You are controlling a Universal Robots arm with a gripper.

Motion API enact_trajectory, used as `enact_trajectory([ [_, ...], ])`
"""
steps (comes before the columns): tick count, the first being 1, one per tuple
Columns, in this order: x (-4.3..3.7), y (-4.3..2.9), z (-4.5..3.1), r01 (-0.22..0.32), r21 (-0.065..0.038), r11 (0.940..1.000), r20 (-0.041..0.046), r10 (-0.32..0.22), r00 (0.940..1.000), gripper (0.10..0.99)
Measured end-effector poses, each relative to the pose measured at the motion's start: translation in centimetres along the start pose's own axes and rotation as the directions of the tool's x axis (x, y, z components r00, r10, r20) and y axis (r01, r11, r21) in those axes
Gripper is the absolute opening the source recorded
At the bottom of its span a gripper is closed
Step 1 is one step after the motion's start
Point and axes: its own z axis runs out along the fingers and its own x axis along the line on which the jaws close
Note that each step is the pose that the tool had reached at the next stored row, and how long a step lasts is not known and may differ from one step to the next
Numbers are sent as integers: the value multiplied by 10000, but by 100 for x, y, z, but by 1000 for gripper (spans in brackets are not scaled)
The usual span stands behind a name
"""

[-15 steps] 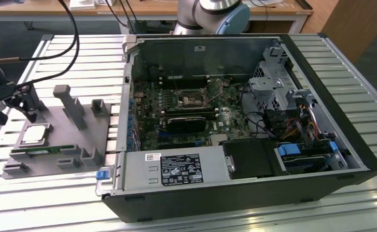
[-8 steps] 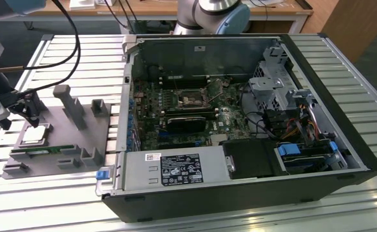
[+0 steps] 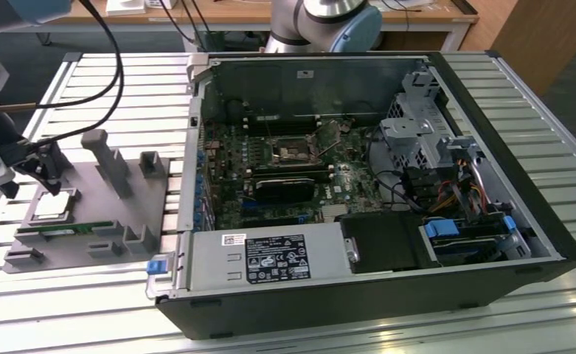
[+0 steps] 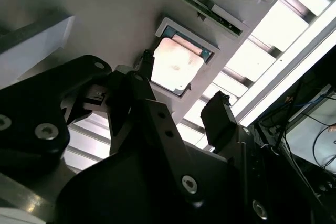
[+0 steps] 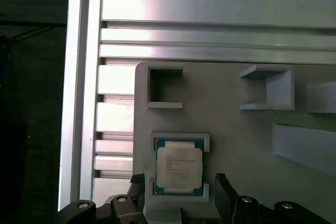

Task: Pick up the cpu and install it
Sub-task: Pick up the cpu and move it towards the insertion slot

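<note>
Pick-up at the parts tray: my hand (image 3: 34, 181) hung over the cpu (image 3: 54, 205), its fingers apart and clamped on nothing. The grey tray (image 3: 120, 210) lay on the slatted bench (image 3: 71, 310) at about nine o'clock from the open computer case (image 3: 386, 295), on the exterior view's left. The cpu sat flat in a shallow framed pocket of that tray, metal lid up. In the exterior view the green memory stick (image 3: 61, 230) lay in its own slot just beside it, at six o'clock. The motherboard socket (image 3: 293, 153) was inside the case, well apart from the tray at about three o'clock.

In both wrist views the cpu (image 5: 179, 167) lay between my fingers (image 5: 137, 182), one fingertip off each of two opposite edges. These were the two sides where the pocket's lips left the chip bare. The tips were near it, but I could not tell whether either touched.

As I judged it, a good grasp called for the hand (image 5: 179, 182) to be centred and square to the chip. The fingers had to stay level with the tray so that both met the rim together, and the squeeze had to be light. A skewed or uneven bite risked tilting the cpu (image 4: 176, 66) in its pocket or jamming a corner against the lips
</note>
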Motion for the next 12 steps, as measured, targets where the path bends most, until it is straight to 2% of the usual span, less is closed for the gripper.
enact_trajectory([
  [12,-1,-3,112,-122,23,9999,6,122,9999,655],
])
